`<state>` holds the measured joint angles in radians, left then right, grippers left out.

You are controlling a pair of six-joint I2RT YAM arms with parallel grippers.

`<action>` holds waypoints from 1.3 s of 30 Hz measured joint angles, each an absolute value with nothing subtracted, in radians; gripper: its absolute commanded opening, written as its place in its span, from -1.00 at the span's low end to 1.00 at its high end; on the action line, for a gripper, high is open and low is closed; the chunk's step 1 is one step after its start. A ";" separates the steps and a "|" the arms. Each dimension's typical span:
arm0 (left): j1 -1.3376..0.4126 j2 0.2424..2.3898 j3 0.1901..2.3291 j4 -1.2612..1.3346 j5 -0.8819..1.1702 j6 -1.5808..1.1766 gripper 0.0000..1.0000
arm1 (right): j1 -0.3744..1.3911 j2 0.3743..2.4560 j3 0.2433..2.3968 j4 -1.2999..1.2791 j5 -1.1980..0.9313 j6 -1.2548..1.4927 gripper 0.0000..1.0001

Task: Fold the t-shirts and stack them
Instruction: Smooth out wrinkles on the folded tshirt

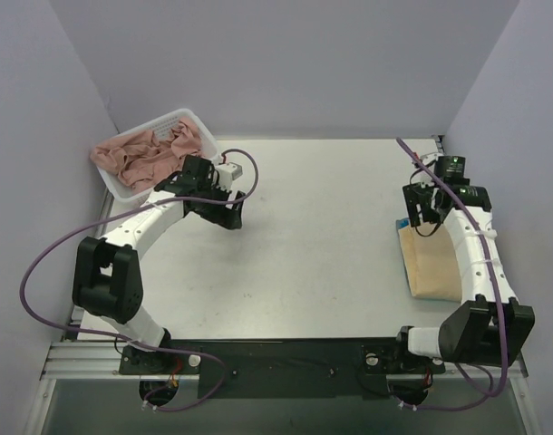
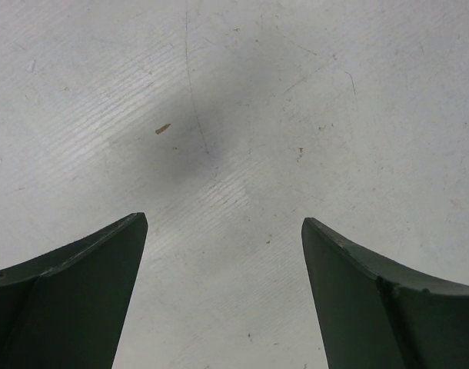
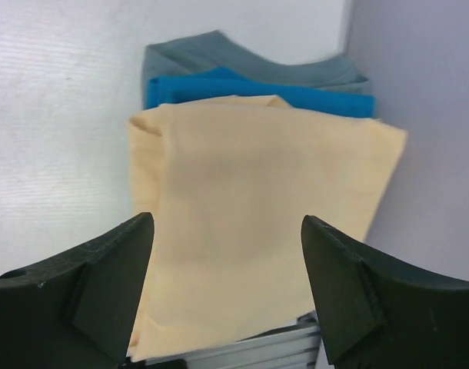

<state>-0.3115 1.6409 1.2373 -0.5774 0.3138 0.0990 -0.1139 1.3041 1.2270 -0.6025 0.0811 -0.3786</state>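
Note:
A folded pale yellow-peach t-shirt [image 1: 432, 265] lies on top of a stack at the table's right edge. In the right wrist view this shirt [image 3: 257, 207] covers a bright blue t-shirt [image 3: 265, 91], which lies on a grey-green one [image 3: 234, 55]. A sliver of the blue shirt [image 1: 402, 223] shows in the top view. My right gripper [image 1: 420, 216] hovers above the far end of the stack, open and empty [image 3: 227, 231]. My left gripper [image 1: 233, 216] is open and empty [image 2: 223, 231] over bare table, near the basket.
A white basket [image 1: 197, 121] at the far left holds crumpled pinkish shirts [image 1: 140, 156]. The grey table [image 1: 322, 236] is walled on the left, back and right. The stack's near end stops short of the metal rail [image 3: 250, 355] at the table's front edge.

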 measured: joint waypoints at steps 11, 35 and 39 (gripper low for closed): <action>-0.311 1.588 1.187 -0.572 0.314 0.110 0.86 | -0.018 1.429 1.127 -0.600 0.101 -0.265 0.10; -0.297 1.588 1.176 -0.567 0.318 0.112 0.86 | 0.125 1.514 1.125 -0.566 0.326 -0.303 -1.00; -0.297 1.588 1.175 -0.566 0.318 0.112 0.86 | 0.139 1.447 1.095 -0.552 0.318 -0.302 -1.00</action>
